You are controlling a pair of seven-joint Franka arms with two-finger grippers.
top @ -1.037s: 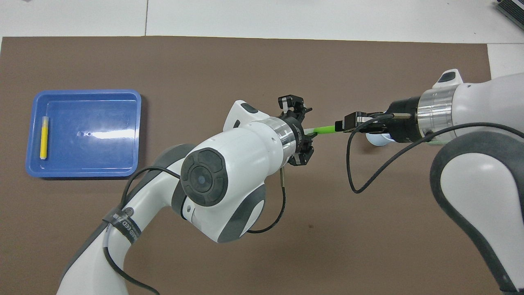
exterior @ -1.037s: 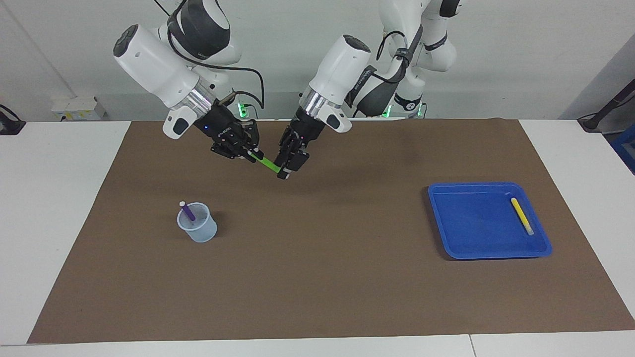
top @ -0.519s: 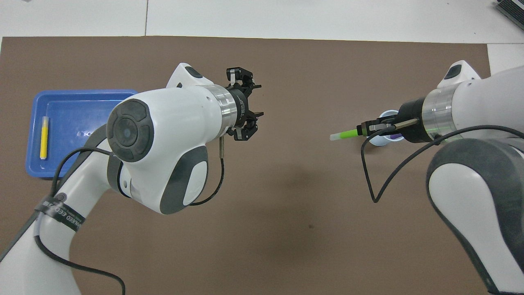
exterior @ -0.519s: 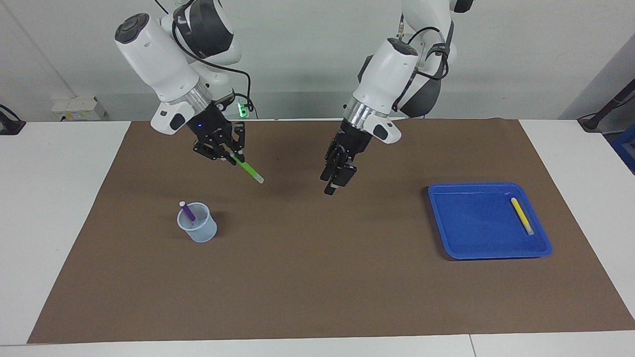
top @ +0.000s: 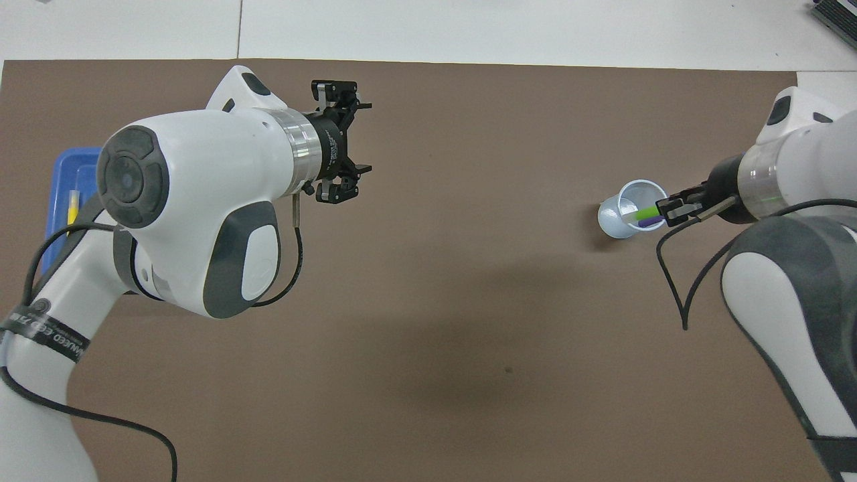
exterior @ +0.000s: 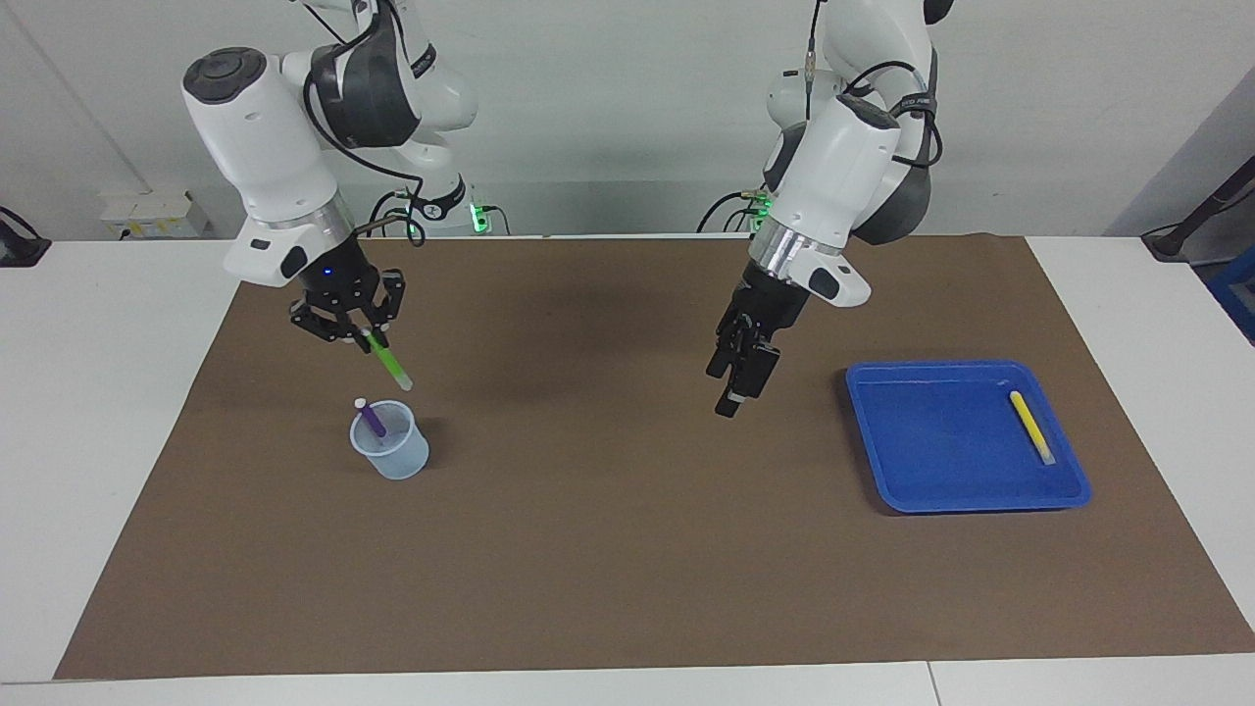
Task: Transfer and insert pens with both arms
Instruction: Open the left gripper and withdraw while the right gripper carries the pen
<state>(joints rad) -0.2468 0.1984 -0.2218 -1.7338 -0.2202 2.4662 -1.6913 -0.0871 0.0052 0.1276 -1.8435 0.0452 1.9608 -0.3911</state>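
The right gripper's (exterior: 365, 336) jaws are clamped on the top of the green pen (exterior: 390, 366), and the left gripper's (exterior: 737, 384) jaws stand wide apart with nothing between them.

Nearest the robots, the right gripper hangs in the air over the brown mat (exterior: 627, 549) toward the right arm's end of the table. The green pen slants down from it, its pale tip just above the rim of the cup (exterior: 392, 454). In the overhead view, the green pen (top: 645, 213) lies across the cup's (top: 619, 215) mouth, with the right gripper (top: 675, 207) at the cup's edge.

The left gripper hangs over bare mat near the middle of the table, pointing down, short of the tray (exterior: 966, 495). In the overhead view, its two fingers (top: 328, 88) show well separated.

A little farther from the robots, the pale blue cup stands upright on the mat. The purple pen (exterior: 370, 419) leans inside it, white end poking above the rim.

At about the same depth, toward the left arm's end, the blue tray sits flat on the mat. The yellow pen (exterior: 1030, 426) lies in it along the tray's outer edge, well apart from both grippers. In the overhead view, the left arm hides most of the tray (top: 60, 194).
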